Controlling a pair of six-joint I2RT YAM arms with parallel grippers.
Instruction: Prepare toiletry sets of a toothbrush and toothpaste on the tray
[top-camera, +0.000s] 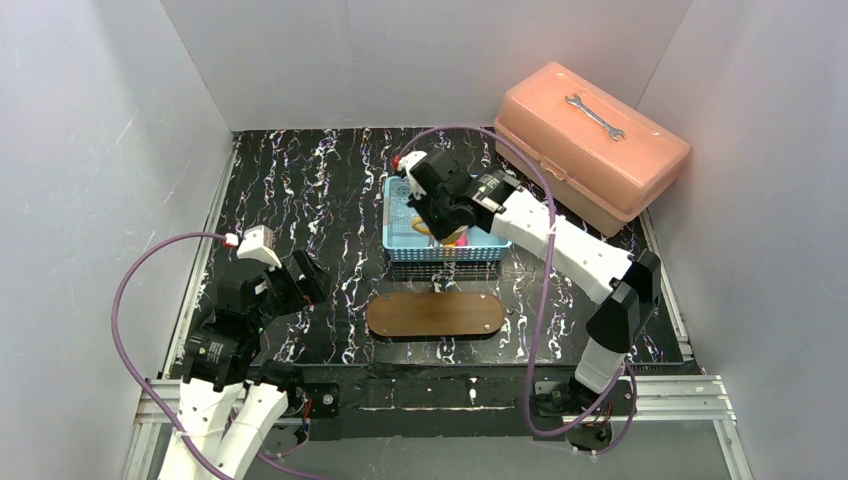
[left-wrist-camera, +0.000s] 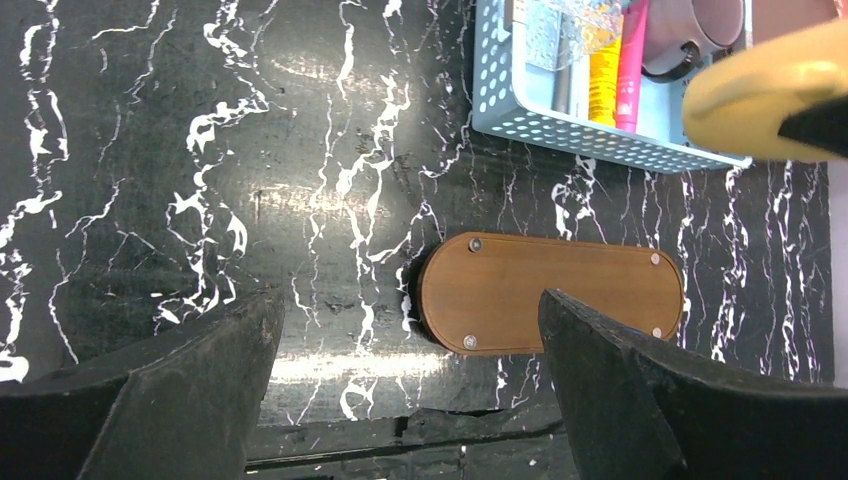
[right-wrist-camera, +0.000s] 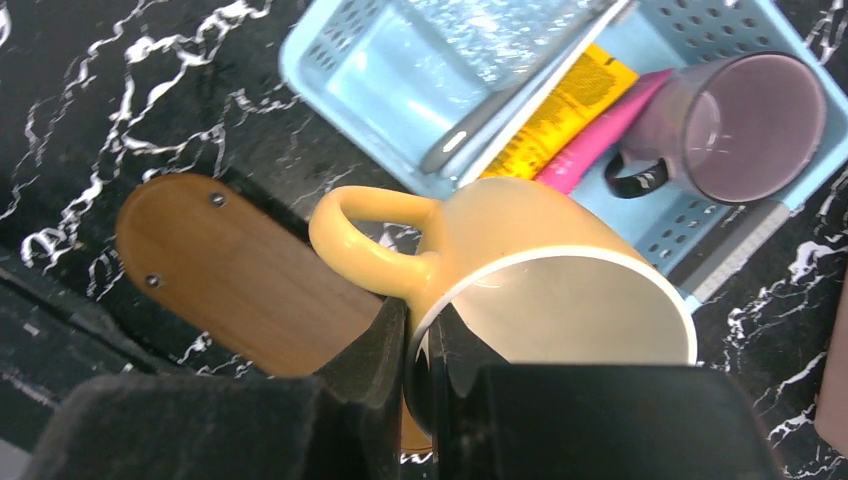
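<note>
Right tool (right-wrist-camera: 415, 335) pinches a yellow mug (right-wrist-camera: 520, 250) by its rim over the basket (top-camera: 445, 252), and left tool (left-wrist-camera: 408, 300) hangs open. That thin hold (handle unsupported) could slip, dropping it into the basket. Toothpaste (right-wrist-camera: 570, 100) and toothbrush (right-wrist-camera: 455, 145) lie in the basket, untouched.

2 white arms (top-camera: 560, 240) with black joints, purple cables (top-camera: 125, 290), black fingers (left-wrist-camera: 150, 400).

Left fingers (left-wrist-camera: 170, 400) apart — right fingers (right-wrist-camera: 370, 370) pinched close
</note>
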